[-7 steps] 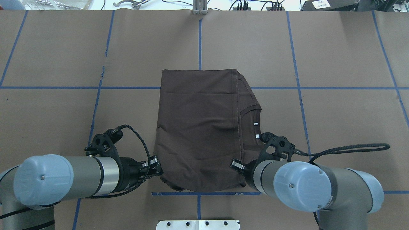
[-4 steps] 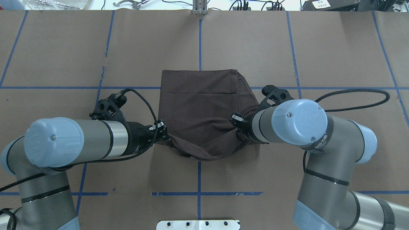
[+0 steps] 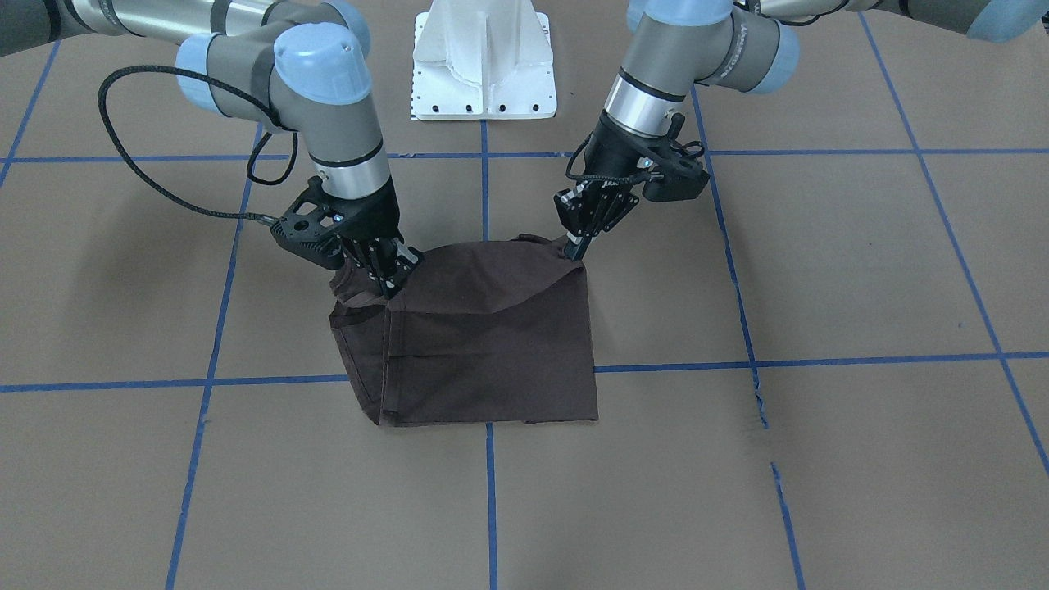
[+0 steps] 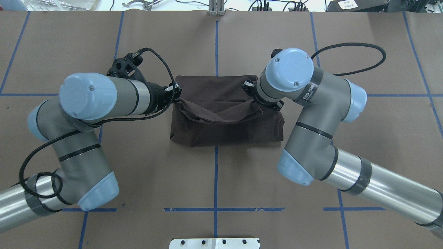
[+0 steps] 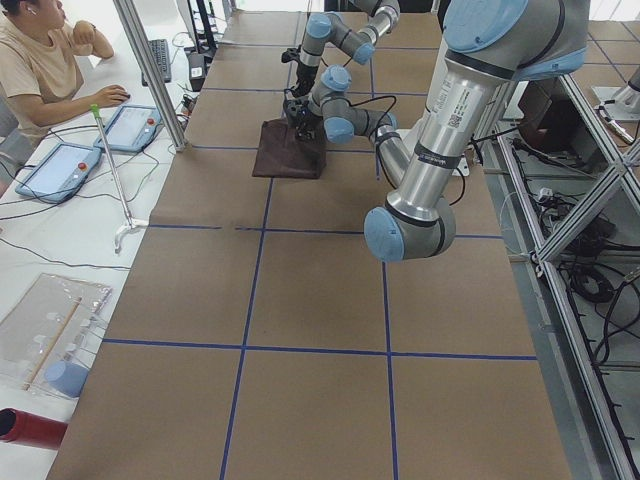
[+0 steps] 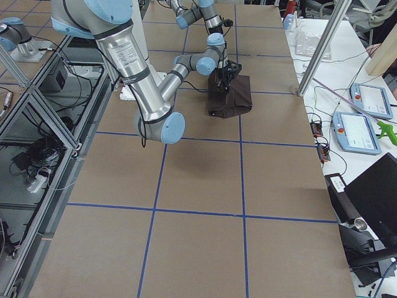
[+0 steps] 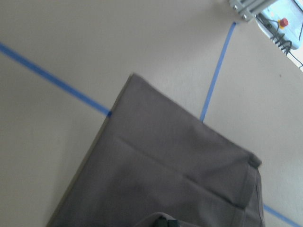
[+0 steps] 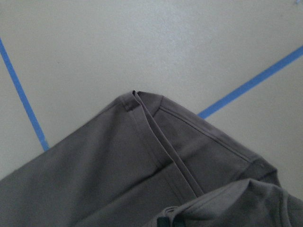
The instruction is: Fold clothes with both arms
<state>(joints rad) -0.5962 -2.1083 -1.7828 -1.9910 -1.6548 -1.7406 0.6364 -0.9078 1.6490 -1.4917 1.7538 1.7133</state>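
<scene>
Now we've swung the shirt hem forward, left fingers and right fingers clamped on it; half folded.

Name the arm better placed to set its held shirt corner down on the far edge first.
Right, narrowly. In the front-facing view the right gripper pinches the T-shirt low, over the flat layer. The left gripper appears to hold its corner higher, at the side edge.
</scene>
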